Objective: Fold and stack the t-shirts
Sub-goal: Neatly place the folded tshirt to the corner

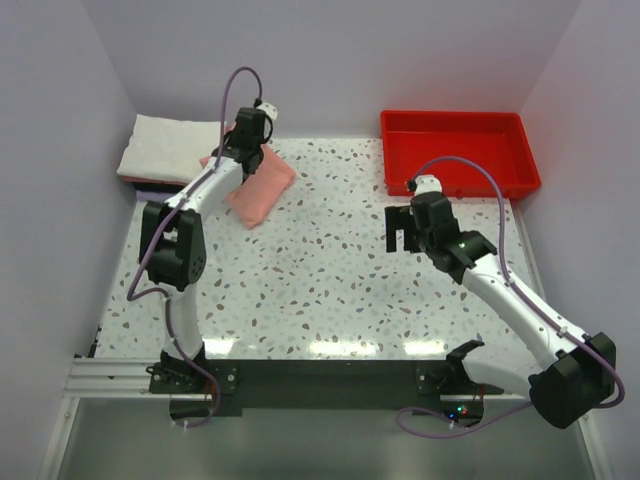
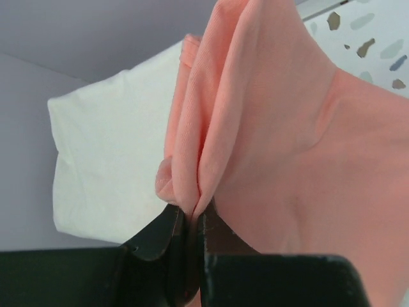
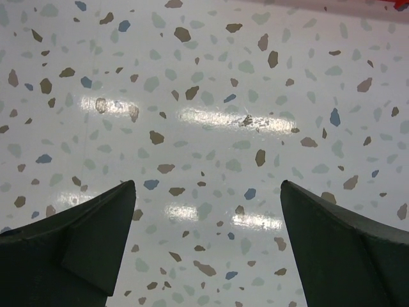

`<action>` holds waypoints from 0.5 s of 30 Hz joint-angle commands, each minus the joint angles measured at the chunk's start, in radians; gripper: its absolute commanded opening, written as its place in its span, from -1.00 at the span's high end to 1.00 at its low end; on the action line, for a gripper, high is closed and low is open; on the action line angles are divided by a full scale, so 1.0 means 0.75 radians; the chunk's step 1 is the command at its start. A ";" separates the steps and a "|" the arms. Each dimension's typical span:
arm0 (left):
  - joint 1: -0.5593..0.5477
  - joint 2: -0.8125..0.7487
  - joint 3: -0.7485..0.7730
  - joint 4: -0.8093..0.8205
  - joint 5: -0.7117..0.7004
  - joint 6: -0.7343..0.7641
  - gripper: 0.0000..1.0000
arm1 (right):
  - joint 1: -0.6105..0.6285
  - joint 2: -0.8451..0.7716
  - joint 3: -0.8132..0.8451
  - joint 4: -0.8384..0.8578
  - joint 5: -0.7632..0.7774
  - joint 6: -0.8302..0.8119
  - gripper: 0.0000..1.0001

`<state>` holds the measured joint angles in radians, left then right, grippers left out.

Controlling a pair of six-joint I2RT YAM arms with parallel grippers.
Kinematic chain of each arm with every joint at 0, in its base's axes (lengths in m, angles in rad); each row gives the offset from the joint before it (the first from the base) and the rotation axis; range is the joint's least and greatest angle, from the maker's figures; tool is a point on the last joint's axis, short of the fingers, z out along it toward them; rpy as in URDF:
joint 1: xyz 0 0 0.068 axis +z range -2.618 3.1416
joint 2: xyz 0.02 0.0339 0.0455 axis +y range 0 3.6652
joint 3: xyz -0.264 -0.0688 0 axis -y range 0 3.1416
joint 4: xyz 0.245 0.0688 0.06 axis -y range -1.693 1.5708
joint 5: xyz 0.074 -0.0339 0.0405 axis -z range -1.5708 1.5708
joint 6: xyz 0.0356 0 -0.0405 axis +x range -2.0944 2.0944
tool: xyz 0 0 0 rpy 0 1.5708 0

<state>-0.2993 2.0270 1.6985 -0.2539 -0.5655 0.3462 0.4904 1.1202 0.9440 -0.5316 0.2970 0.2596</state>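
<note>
Pinching a bunched fold of the pink tee (image 2: 268, 128), the left gripper (image 2: 193, 217) holds it just beside the white tee (image 2: 108, 160) at the far-left corner of the bench (image 1: 320, 290), apparently to stack it there, while the right gripper (image 3: 208, 185) hangs spread and empty, out of the way.

Bright, even overhead light; shadows stay faint; white glare streaks the desk (image 1: 330, 300) and shows again in the right wrist view; the salmon-pink t-shirt (image 2: 268, 128) is softly shaded in its folds; the left end effector (image 2: 195, 217), close to the lens, is blurred.
</note>
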 commanded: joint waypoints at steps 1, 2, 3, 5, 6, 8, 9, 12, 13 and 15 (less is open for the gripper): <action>0.068 -0.046 0.098 0.169 0.016 0.133 1.00 | -0.006 0.006 0.001 0.046 0.066 -0.019 -0.98; 0.072 -0.042 0.106 0.181 0.008 0.174 1.00 | -0.008 0.006 -0.001 0.044 0.070 -0.019 -0.98; 0.080 -0.040 0.120 0.193 -0.003 0.197 1.00 | -0.008 0.006 -0.003 0.046 0.076 -0.021 -0.98; 0.088 -0.031 0.136 0.216 -0.019 0.234 1.00 | -0.012 0.006 -0.003 0.046 0.093 -0.019 -0.98; 0.104 -0.031 0.153 0.220 -0.017 0.238 1.00 | -0.014 0.004 -0.005 0.050 0.097 -0.021 -0.98; 0.119 -0.031 0.175 0.210 0.005 0.234 1.00 | -0.018 0.004 -0.007 0.052 0.103 -0.021 -0.98; 0.131 -0.031 0.192 0.210 0.003 0.236 1.00 | -0.018 0.002 -0.007 0.052 0.103 -0.021 -0.98; 0.147 -0.029 0.226 0.206 0.001 0.248 1.00 | -0.022 0.004 -0.007 0.052 0.103 -0.019 -0.98; 0.149 -0.029 0.233 0.199 0.007 0.246 1.00 | -0.024 0.004 -0.007 0.054 0.103 -0.021 -0.98; 0.149 -0.038 0.255 0.191 0.016 0.240 1.00 | -0.022 0.004 -0.007 0.052 0.105 -0.019 -0.98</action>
<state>-0.1967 2.0274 1.8160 -0.1806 -0.5571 0.4946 0.4774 1.1263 0.9421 -0.5301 0.3439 0.2531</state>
